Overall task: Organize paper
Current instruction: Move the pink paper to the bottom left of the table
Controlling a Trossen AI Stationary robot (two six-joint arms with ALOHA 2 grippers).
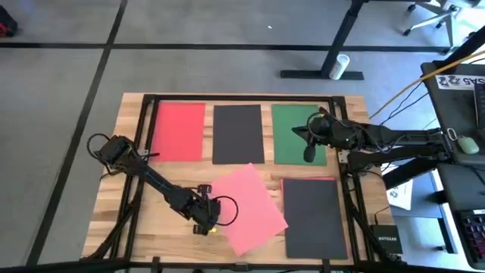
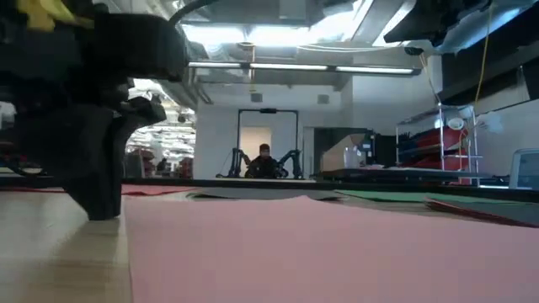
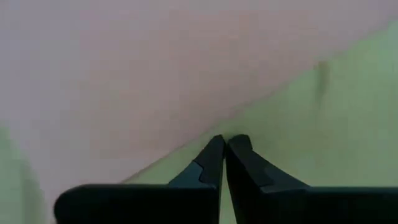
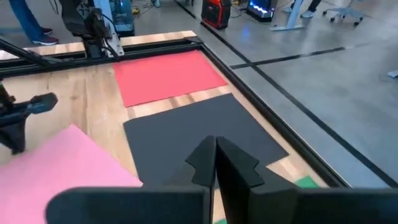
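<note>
Where left gripper (image 1: pixel 206 225) fingers meet, pink paper (image 1: pixel 248 207) lies diagonal, right gripper (image 1: pixel 309 154) fingers together

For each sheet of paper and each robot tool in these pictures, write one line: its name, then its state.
Red sheet: flat, squared up in the far row.
Far black sheet: flat, squared up, middle of the far row.
Green sheet: flat, partly under the right arm.
Pink sheet: flat but skewed, out of line.
Near black sheet: flat, atop a red-edged sheet.
Left tool: shut, at the pink sheet's edge.
Right tool: shut, above the green sheet.
</note>
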